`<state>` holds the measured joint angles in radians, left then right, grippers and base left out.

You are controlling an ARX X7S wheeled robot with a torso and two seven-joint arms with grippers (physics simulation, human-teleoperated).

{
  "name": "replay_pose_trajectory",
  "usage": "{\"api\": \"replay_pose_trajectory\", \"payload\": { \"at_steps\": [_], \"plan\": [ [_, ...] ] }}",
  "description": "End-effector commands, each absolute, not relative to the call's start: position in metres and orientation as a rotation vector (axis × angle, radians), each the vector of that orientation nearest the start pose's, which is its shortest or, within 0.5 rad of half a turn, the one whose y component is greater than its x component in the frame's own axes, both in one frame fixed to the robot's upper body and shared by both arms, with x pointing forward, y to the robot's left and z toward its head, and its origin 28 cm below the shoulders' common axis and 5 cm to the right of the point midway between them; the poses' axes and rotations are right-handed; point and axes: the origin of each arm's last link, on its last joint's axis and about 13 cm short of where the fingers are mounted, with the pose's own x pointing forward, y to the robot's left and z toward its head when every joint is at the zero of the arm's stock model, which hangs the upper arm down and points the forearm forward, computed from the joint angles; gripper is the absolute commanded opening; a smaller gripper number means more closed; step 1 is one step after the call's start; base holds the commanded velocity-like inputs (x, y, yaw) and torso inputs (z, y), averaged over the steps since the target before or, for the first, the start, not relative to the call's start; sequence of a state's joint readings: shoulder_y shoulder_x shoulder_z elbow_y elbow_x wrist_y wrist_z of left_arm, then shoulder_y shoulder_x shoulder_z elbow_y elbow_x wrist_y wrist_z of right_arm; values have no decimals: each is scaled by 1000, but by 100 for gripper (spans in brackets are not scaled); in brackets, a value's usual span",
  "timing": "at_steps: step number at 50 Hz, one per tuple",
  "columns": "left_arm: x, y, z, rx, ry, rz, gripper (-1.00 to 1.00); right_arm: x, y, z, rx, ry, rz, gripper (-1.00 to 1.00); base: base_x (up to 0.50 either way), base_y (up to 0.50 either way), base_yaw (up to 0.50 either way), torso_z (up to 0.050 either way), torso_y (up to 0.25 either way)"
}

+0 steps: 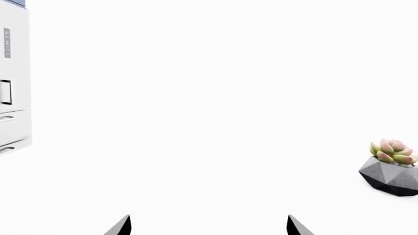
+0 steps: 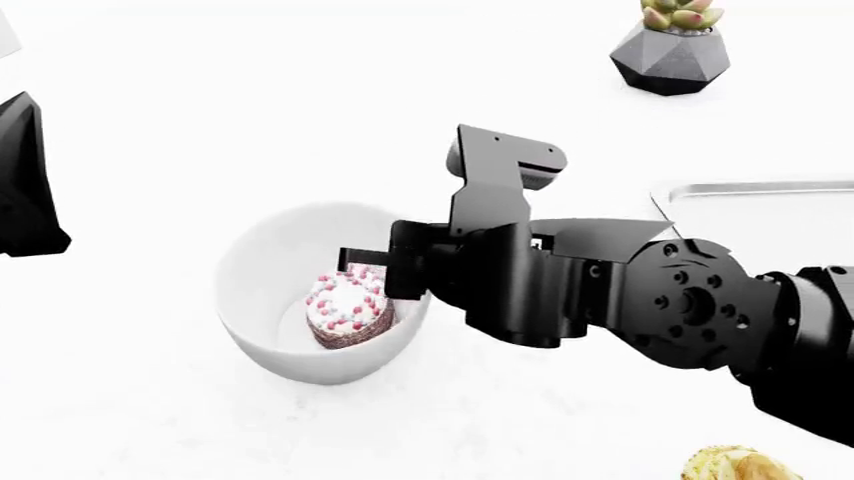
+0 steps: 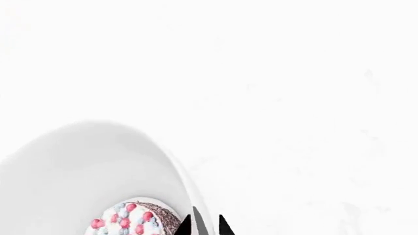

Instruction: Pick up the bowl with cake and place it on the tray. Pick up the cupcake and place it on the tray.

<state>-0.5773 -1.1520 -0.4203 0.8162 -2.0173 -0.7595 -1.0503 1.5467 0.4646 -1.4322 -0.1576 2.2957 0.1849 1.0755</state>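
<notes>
On the white table [image 2: 160,420], left of centre in the head view:
Bowl [image 2: 267,270]: white and deep, sitting on the table, well apart from the tray; its rim shows close up in the right wrist view [image 3: 78,161].
Cake [image 2: 347,308]: dark brown with white icing and pink-red dots, inside the bowl, toward the wall on the gripper's side; also seen in the right wrist view [image 3: 134,220].
Right gripper [image 3: 203,226]: at the bowl's right-hand rim, fingertips nearly together with the wall between them, one tip inside and one outside, clenched on the bowl; in the head view its black body [image 2: 380,268] reaches over the rim.
Tray [image 2: 761,192]: silvery, at the right edge of the head view, behind the right arm, partly hidden by it.
Cupcake [image 2: 741,466]: pale yellow frosting, at the bottom right edge, mostly cut off.
Left gripper [image 1: 209,226]: two dark tips spread wide apart over bare table, released, holding nothing.
Plant pot [image 2: 671,55]: grey, faceted, with a pink-green succulent, far back on the table; also in the left wrist view [image 1: 390,175].
Cabinet [image 1: 13,78]: white, at the left wrist view's edge.
</notes>
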Motion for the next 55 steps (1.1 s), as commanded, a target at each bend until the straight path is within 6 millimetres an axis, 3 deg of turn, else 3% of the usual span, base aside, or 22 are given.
{"api": "replay_pose_trajectory", "payload": {
  "at_steps": [1,18,36,55],
  "plan": [
    [128,289,314,-101,-194,12,100,260,-2,277,235,682,282,-100,0,0,0,0,0],
    [128,289,314,-102,-196,13,100,252,-3,292,247,643,296,-100,0,0,0,0,1],
    [130,290,315,-104,-193,18,100,226,-17,350,320,470,304,-100,0,0,0,0,1],
    [129,290,315,-105,-194,20,100,206,-40,378,333,371,225,-100,0,0,0,0,1]
  ]
}}
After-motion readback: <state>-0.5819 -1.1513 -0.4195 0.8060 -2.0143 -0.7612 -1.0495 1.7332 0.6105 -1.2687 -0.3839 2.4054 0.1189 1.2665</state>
